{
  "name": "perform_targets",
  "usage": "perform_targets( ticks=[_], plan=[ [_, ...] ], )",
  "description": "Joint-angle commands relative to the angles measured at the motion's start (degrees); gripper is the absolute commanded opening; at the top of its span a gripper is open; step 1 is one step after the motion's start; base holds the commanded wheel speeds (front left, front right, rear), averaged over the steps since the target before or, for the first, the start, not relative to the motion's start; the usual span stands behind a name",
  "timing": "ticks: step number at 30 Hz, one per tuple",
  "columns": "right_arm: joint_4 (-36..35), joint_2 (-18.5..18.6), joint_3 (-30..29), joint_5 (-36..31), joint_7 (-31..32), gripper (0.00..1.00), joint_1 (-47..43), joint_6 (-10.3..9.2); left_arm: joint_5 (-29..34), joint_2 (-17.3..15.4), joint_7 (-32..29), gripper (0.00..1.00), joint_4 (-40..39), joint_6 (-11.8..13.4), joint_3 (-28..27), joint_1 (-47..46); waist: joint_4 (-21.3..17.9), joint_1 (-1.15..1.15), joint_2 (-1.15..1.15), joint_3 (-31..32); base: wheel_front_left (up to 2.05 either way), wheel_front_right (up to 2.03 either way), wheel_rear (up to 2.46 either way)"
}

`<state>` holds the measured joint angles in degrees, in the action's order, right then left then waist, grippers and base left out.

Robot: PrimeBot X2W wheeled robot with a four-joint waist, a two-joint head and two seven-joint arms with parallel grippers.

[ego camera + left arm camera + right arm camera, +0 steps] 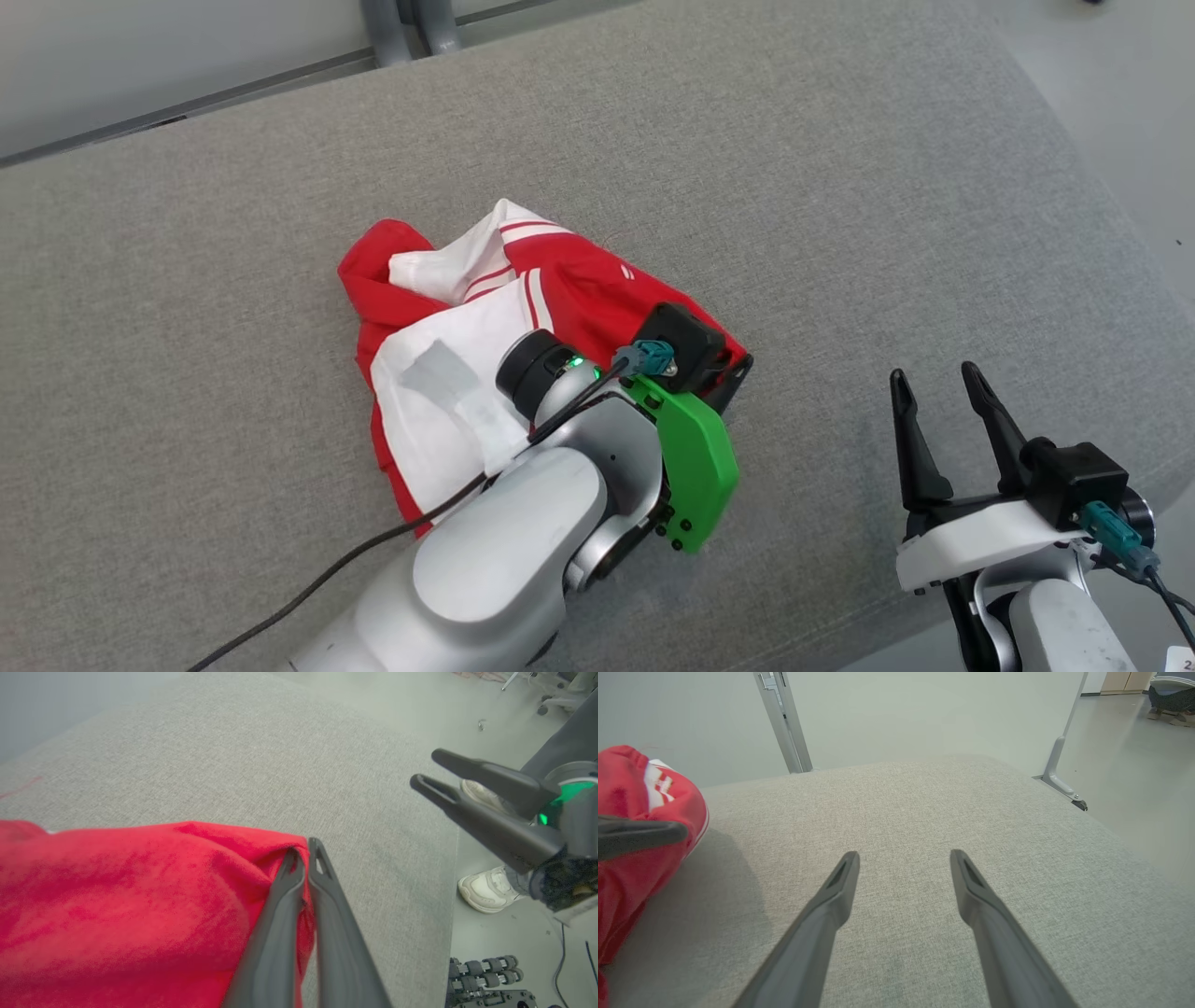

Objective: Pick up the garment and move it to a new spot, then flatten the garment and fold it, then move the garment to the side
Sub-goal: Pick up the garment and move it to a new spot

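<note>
A crumpled red and white garment lies in the middle of the grey cushioned surface. My left arm's wrist sits over the garment's right end and hides the fingers there. In the left wrist view my left gripper is shut on a fold at the edge of the red garment. My right gripper stands open over bare cushion to the right, nothing between its fingers; it is also in the left wrist view and its own view. The garment bulges at the right wrist view's left edge.
The cushion's right edge drops to a pale floor where a person's white shoes stand. Metal posts rise behind the far edge. A black cable trails from my left arm. Bare cushion surrounds the garment.
</note>
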<state>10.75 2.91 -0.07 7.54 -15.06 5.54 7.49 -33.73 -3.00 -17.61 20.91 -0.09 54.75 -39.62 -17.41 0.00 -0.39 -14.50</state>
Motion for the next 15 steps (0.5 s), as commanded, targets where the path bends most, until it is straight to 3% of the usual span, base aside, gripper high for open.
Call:
perform_targets(
  ticks=[1,2,3,4,10,15],
  plan=[
    [0.1,0.0,0.2,0.8,-0.2,1.00,0.9,0.00,-2.1,0.1,4.5,0.00,0.1,0.3,0.9,-1.1,-1.5,0.00,0.39,-1.8,0.00,0.00,0.00],
    [0.2,0.0,0.3,1.0,-0.2,1.00,1.0,0.00,-3.4,0.0,5.8,0.00,0.4,1.1,1.5,-0.9,-1.7,0.00,0.39,-2.0,0.00,0.00,0.00],
    [0.3,0.0,0.3,1.2,-0.2,1.00,1.0,0.00,-4.5,0.0,7.0,0.47,0.6,1.7,2.4,-1.0,-1.7,0.00,0.39,-2.2,0.00,0.00,0.00],
    [0.3,0.0,0.0,1.2,-0.2,1.00,1.0,0.00,-5.1,0.0,8.2,1.00,0.7,2.2,3.2,-1.3,-1.5,0.00,0.39,-2.2,0.00,0.00,0.00],
    [0.0,0.1,-1.9,0.0,-0.2,1.00,-0.1,0.00,-8.5,0.0,12.5,1.00,-1.0,4.5,7.1,-2.5,1.5,0.00,0.39,-0.9,0.00,0.00,0.00],
    [-0.9,0.1,-3.0,-1.1,-0.2,1.00,-0.9,0.00,-11.0,0.1,13.9,1.00,-7.3,7.1,6.3,-2.8,5.1,0.00,0.39,1.0,0.00,0.00,0.00]
  ],
)
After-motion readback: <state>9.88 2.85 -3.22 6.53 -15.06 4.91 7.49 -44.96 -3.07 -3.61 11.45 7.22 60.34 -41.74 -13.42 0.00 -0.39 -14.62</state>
